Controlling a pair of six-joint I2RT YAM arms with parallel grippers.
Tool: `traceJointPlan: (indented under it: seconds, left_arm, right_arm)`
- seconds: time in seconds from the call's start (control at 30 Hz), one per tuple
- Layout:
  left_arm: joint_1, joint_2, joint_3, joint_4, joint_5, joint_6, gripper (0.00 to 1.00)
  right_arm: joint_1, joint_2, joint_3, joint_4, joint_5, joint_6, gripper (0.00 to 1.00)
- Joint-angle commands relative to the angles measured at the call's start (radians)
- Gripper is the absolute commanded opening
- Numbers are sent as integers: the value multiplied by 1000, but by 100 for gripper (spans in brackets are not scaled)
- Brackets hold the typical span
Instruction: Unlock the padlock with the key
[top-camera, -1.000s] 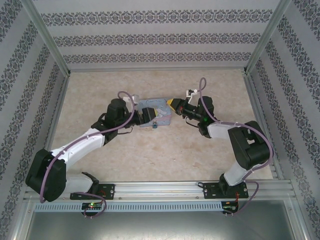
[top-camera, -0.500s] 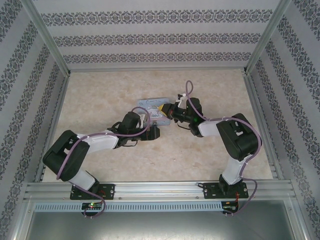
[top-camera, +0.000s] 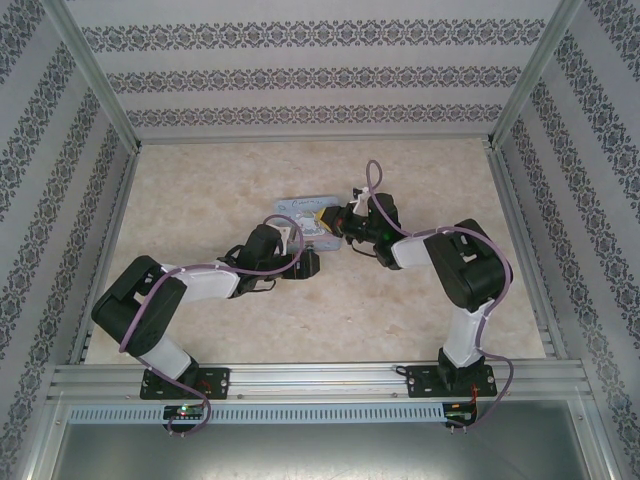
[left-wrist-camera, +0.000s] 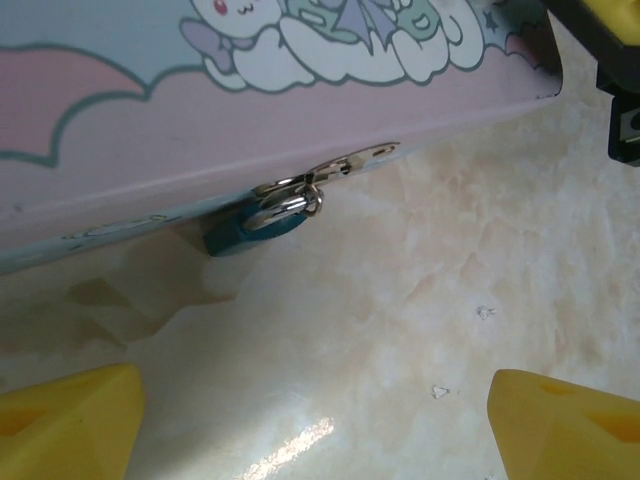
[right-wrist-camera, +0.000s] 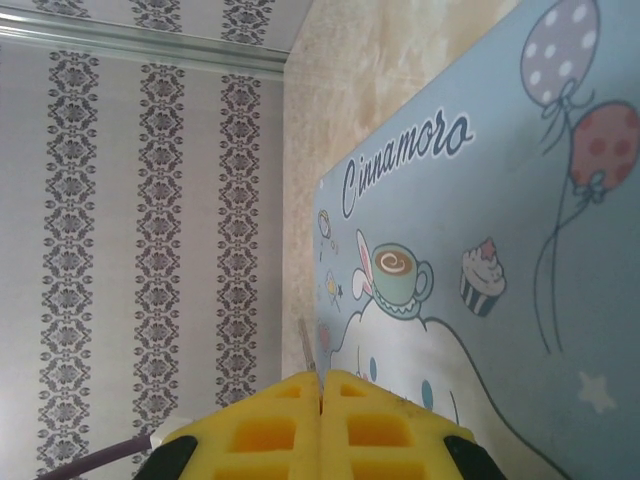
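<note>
Grey and sliver-thin, the key (right-wrist-camera: 304, 345) could twist or slip out if it meets the keyhole off-line, since the blue padlock (left-wrist-camera: 247, 234), hanging from the hasp (left-wrist-camera: 350, 160) of the tin (left-wrist-camera: 150, 120) at 11 o'clock of the left claw (left-wrist-camera: 318, 400), is braced by nothing. That claw gapes wide, empty; the right claw (right-wrist-camera: 321, 420) is pinched together, apparently on the key.

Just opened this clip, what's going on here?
Two arms are working at a cartoon-printed tin on the table. The padlock hangs at the tin's near edge. The left pincer is open and hovers in front of the padlock without touching it. The right pincer is shut on the key, a thin grey sliver, over the tin's lid. The key is not yet in the padlock.
</note>
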Motion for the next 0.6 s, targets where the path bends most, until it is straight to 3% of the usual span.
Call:
traceJointPlan:
  seconds: [0.0,0.57]
  left_arm:
    - [-12,20,22,36,-25,45,89]
    - [-9,194,126,131,-60,126,86]
  right_arm:
    - [-7,28,23,11,15,-11,0]
    - [-36,44,16,4,31,-9,0]
